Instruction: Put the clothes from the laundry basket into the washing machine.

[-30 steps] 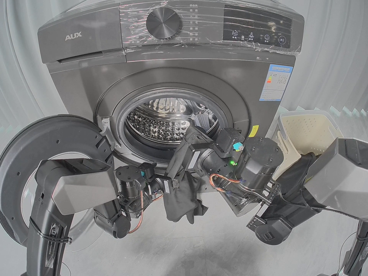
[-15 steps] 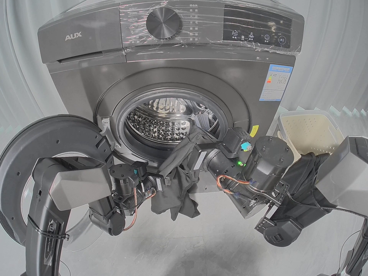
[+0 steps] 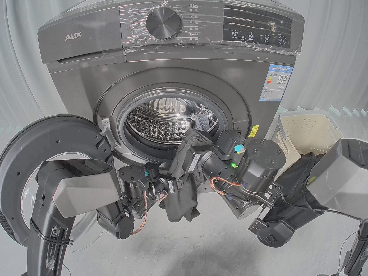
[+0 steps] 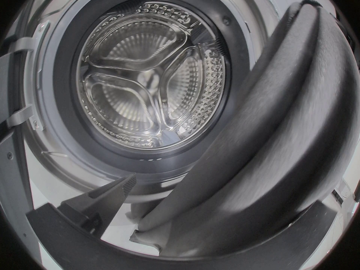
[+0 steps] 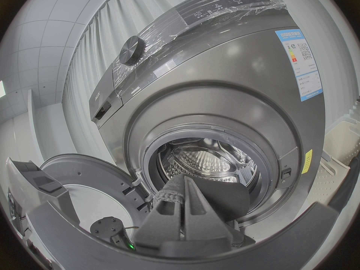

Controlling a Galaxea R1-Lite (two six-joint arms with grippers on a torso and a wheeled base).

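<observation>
Right gripper point(image 5: 183, 186), clamped on the dark grey fabric garment point(image 3: 184, 202), still faces the shiny steel washing machine drum point(image 3: 165, 123) just ahead. The garment hangs below it, outside the opening. Left gripper point(image 3: 172, 186) is wide open beside the hem, not gripping it. Likely still needs pushing in.

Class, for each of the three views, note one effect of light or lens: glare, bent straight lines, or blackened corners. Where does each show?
Head view: glare streaks on the plastic film over the control panel. Left wrist view: bright highlights on the steel drum, black corners. Right wrist view: the washing machine bulges, curtain folds bow.
</observation>
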